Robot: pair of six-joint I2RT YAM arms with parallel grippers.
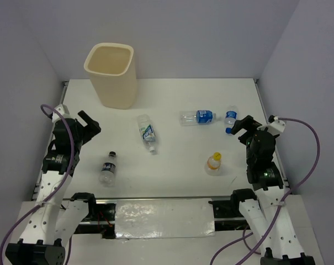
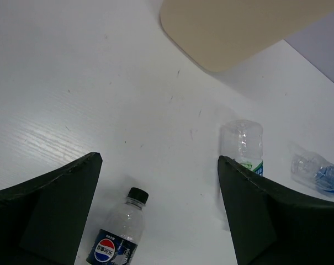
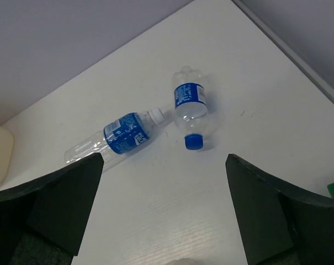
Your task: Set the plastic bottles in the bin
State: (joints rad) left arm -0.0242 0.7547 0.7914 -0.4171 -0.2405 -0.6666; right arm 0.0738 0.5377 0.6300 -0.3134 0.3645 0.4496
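Note:
The cream bin (image 1: pixel 115 88) stands upright at the back left. Five bottles lie or stand on the white table: a black-capped one (image 1: pixel 108 168), a green-white labelled one (image 1: pixel 147 132), two blue-labelled ones (image 1: pixel 199 117) (image 1: pixel 230 117), and a short orange-capped one (image 1: pixel 213 163) standing upright. My left gripper (image 1: pixel 89 122) is open and empty, above and left of the black-capped bottle (image 2: pixel 120 234). My right gripper (image 1: pixel 243 128) is open and empty, just near of the blue-capped bottle (image 3: pixel 187 105); the other blue-labelled bottle (image 3: pixel 120 135) lies to its left.
Grey walls close in the table at the back and sides. A metal rail runs along the right table edge (image 1: pixel 266 118). The bin's wall (image 2: pixel 238 27) shows at the top of the left wrist view, with the green-white bottle (image 2: pixel 243 142) below it.

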